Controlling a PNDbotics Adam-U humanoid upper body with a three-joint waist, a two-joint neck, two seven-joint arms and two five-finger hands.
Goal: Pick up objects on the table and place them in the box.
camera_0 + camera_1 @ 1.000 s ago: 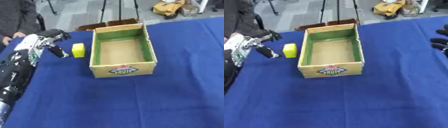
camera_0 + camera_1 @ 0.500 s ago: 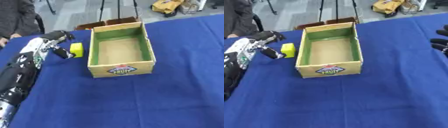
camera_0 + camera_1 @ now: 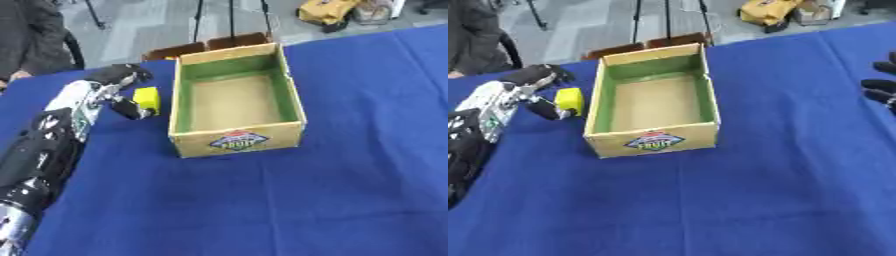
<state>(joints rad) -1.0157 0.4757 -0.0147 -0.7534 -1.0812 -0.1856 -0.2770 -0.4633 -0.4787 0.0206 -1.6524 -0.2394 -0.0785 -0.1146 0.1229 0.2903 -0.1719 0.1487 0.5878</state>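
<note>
**Left hand at yellow block beside the open box**

The blue table (image 3: 262, 200) fills the near field with bare cloth. The robot's left arm enters from the lower left corner and runs up along the left edge.

Further in, near the middle, stands the cardboard box (image 3: 236, 142). It is upright, open at the top, with green inner walls, a brown floor and a printed label on its near wall. Nothing is visible inside it.

Just left of the box, apart from its wall, a small yellow block (image 3: 147, 99) rests on the cloth. The left hand (image 3: 112, 87) is at this block: dark fingers arch above and behind it, and the thumb reaches toward its near left side. Whether the fingers have closed on the block cannot be determined from either view.

The right hand (image 3: 880, 90) shows only in the right eye view, at the right edge, level with the box. Only dark fingertips are visible, and their posture cannot be determined.

Beyond the far table edge lies grey floor.
</note>
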